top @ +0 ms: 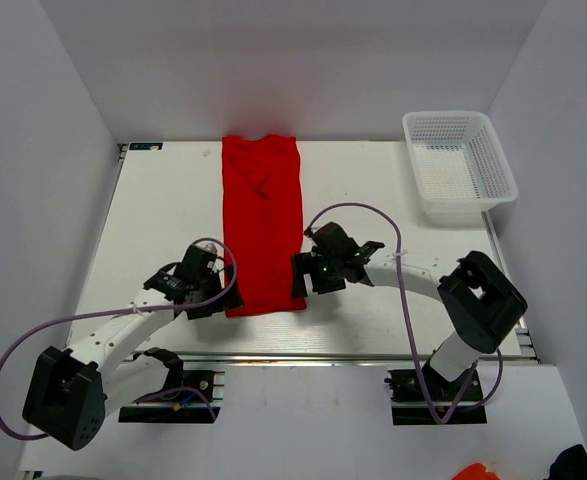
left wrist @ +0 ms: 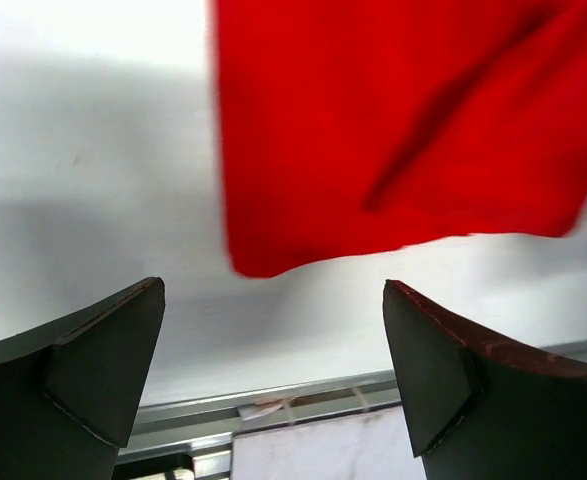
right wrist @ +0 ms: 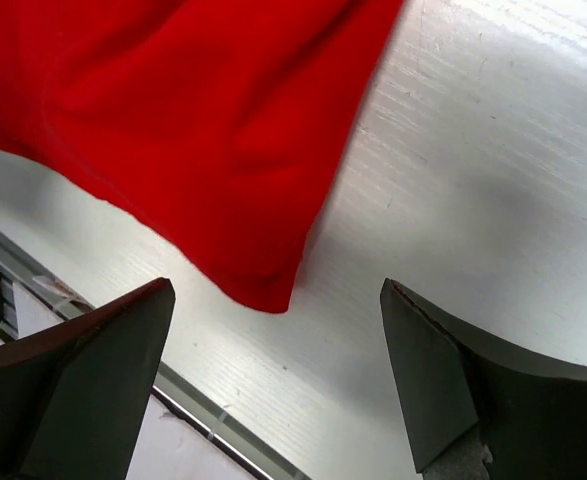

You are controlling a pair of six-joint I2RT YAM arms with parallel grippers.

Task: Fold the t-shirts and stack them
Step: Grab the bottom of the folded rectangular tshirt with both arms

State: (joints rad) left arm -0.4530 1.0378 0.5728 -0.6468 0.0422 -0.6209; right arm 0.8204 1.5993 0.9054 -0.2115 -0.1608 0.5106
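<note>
Both wide open, left gripper and right gripper are flanking the near corners of the t-shirt, its long axis running toward the desk far edge.

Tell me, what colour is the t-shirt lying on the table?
The t-shirt is plain bright red, with no print showing. The top external view shows it best.

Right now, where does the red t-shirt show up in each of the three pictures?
Top external: red t-shirt, a long strip down the middle of the table.
Left wrist: upper right, its near corner showing.
Right wrist: upper left, its near corner showing.
Shared landmark: the metal rail at the table's near edge.
</note>
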